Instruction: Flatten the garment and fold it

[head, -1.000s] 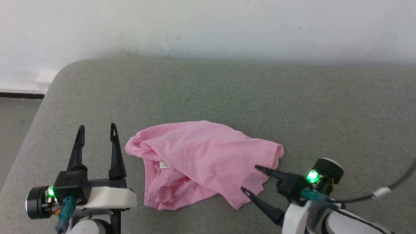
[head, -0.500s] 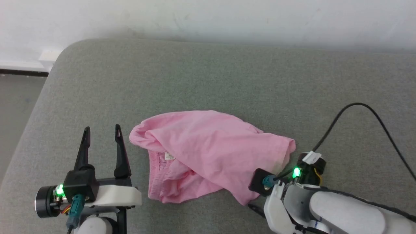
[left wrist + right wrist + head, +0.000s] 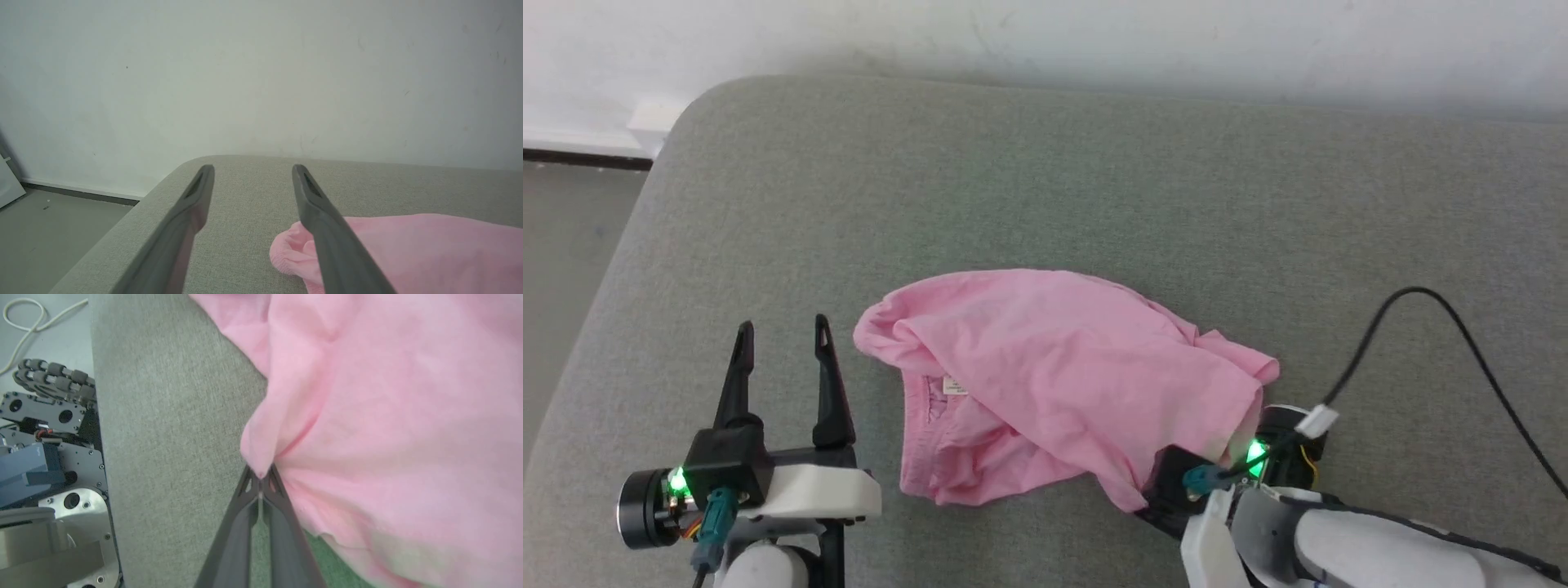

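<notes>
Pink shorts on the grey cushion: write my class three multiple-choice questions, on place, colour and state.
1. Where does the thin pink fabric garment lie? A) on the grey woven cushion B) on the floor C) in a basket
2. What colour is the small label inside its waist? A) black B) white C) blue
3. The dark-fingered right gripper is: A) open beside it B) open above it C) shut on its edge
Key: 1 A, cushion surrounds it; 2 B, pale tag against pink; 3 C, jaws closed, pinching cloth.
</notes>
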